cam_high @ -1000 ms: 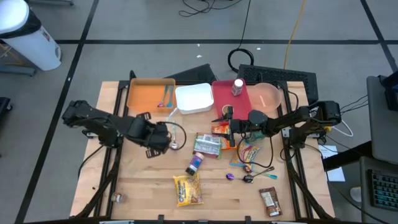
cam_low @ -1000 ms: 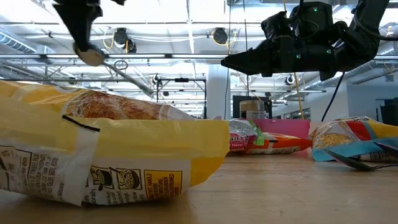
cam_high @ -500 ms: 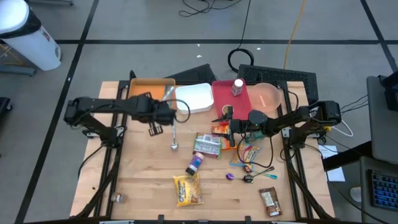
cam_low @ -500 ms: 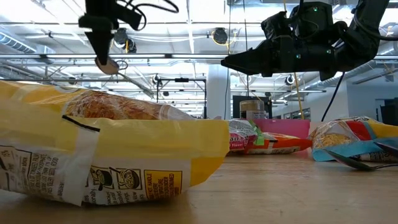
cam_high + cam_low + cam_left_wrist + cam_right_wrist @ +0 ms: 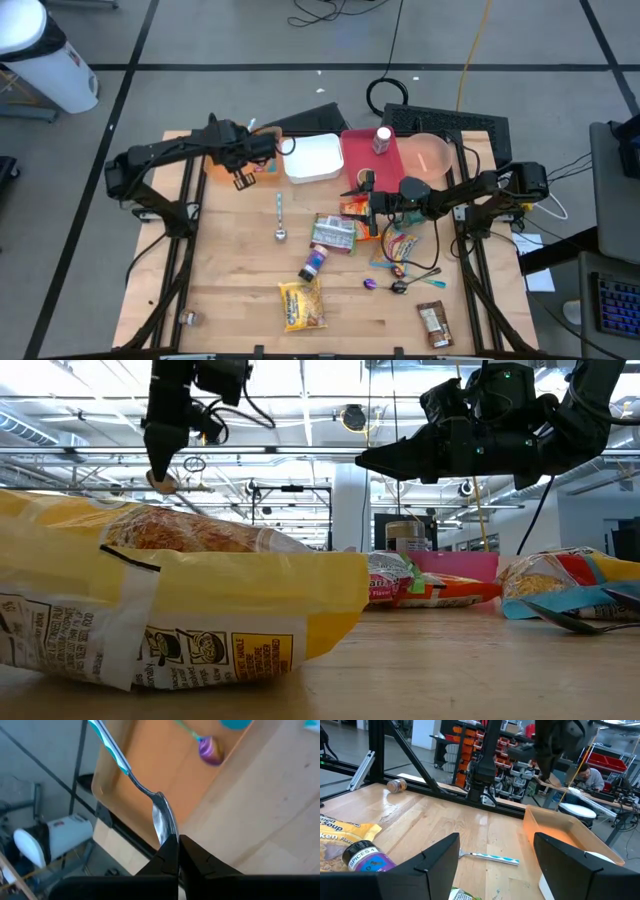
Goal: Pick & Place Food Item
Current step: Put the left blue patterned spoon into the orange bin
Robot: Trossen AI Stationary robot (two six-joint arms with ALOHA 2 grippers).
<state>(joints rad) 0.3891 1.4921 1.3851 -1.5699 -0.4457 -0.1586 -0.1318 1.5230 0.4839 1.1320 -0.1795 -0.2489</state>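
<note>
Bright, even overhead light; ceiling lamps (image 5: 352, 415) glare in the low view. Soft short shadows on the wooden desk (image 5: 230, 290). Yellow bag (image 5: 170, 600) up close is soft-focus. Left wrist view blurred, spoon (image 5: 160, 820) glinting. Right wrist view sharp near, background hazy.

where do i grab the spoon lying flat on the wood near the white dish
Take the loose spoon by its teal handle, coming straight down, jaws across the thin shaft. It lies flat on the bare table, bowl toward the near edge, nothing touching it. The right pincer is open and free; the left pincer is shut on another spoon.
</note>
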